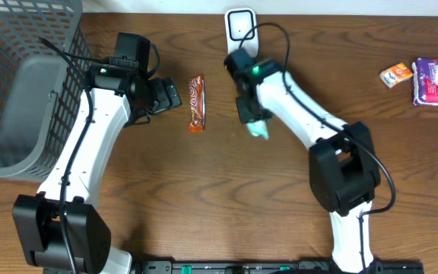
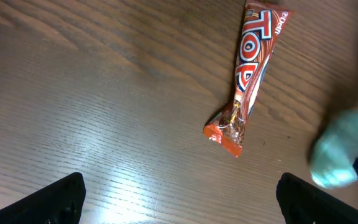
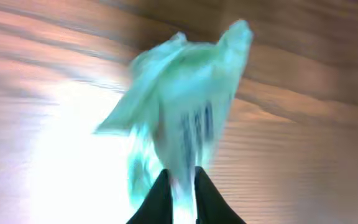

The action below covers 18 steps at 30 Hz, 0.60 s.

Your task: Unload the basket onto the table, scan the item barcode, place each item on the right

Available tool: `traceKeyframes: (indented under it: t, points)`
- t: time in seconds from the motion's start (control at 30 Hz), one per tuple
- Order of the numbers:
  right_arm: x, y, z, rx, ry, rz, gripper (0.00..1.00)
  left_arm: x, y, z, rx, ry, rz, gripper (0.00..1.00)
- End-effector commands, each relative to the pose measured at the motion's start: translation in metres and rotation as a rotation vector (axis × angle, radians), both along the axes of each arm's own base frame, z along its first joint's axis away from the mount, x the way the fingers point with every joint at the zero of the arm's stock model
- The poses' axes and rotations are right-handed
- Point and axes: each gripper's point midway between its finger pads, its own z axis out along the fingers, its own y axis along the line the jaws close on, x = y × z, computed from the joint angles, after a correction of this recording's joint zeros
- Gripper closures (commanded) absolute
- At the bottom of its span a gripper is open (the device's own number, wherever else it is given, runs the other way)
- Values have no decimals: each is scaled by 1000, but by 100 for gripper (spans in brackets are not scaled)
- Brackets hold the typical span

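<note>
Right hand point(image 3: 180, 186) in right wrist view is pinching the teal packet point(image 3: 185, 112), clamped nearly shut on it, packet showing blurred against the table point(image 3: 316, 124). Left wrist: left hand point(image 2: 179, 202) is sitting wide open, holding nothing, chocolate bar point(image 2: 250, 74) lying ahead on the wood. Overhead: gripped packet is sitting apart from the white scanner point(image 1: 240, 27) at the far edge, right of the bar, basket point(image 1: 21, 91) at far left

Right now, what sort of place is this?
Probably a mock shop checkout: a white barcode scanner, a grey mesh basket, and snacks like the Top chocolate bar and the teal packet the right gripper pinches.
</note>
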Motion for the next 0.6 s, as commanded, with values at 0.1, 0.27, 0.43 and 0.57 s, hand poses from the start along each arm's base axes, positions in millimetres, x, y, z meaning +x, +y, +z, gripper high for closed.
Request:
traceKeyframes:
  t: [0.1,0.27,0.43,0.57]
  points:
    - [-6,52,40,580,180,122,98,2,2,2,10,-8,6,2]
    - [-2,36,43,745,226,83,94,2,2,2,10,-8,6,2]
    - [1,17,30,641,209,52,75,2,2,2,10,-8,6,2]
    - [0,23,26,591,195,71,66,2,2,2,10,-7,6,2]
